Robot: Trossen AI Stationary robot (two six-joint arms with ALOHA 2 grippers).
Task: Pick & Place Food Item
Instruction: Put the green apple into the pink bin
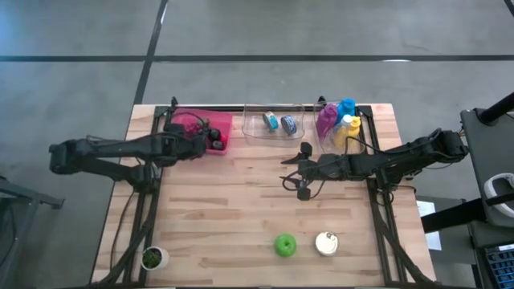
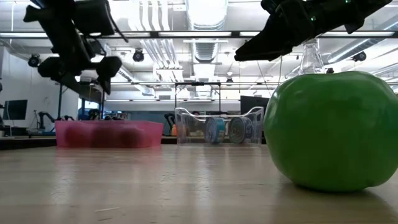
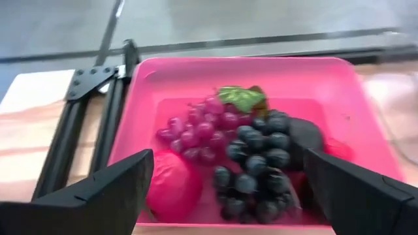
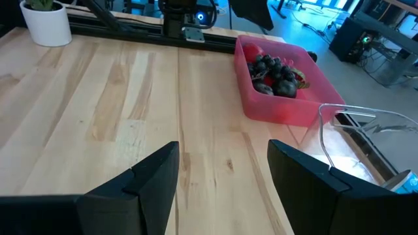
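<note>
Food in the pink tray: a bunch of dark blue-black grapes [image 3: 261, 166] lies in the middle, a bunch of reddish-purple grapes [image 3: 199, 127] touches it on one side, with a green leaf [image 3: 241, 98] at the top of the bunches; a round red fruit [image 3: 173, 186] sits beside the grapes.
Pink tray [image 1: 229, 128]: at the far left part of the table [image 1: 241, 209], just beside the clear bin; shallow, with rounded corners.
Left gripper [image 1: 210, 140]: over the pink tray, fingers spread wide on either side of the fruit, holding nothing.
Right gripper [image 1: 295, 170]: above the bare middle of the table, fingers parted, nothing between them.
Apple [image 1: 285, 245]: green, glossy, on the near part of the table, well apart from the tray.
Tin can [image 1: 326, 243]: just beside the apple, pale lid up.
Clear bin [image 1: 253, 128]: holds two small cans [image 1: 279, 122] with blue labels; the writing is too small to read.
Bottles [image 1: 341, 120]: purple, blue and yellow, standing together at the far right.
Potted plant [image 1: 152, 258]: white pot, near left corner.
Readable writing: none that can be made out.
</note>
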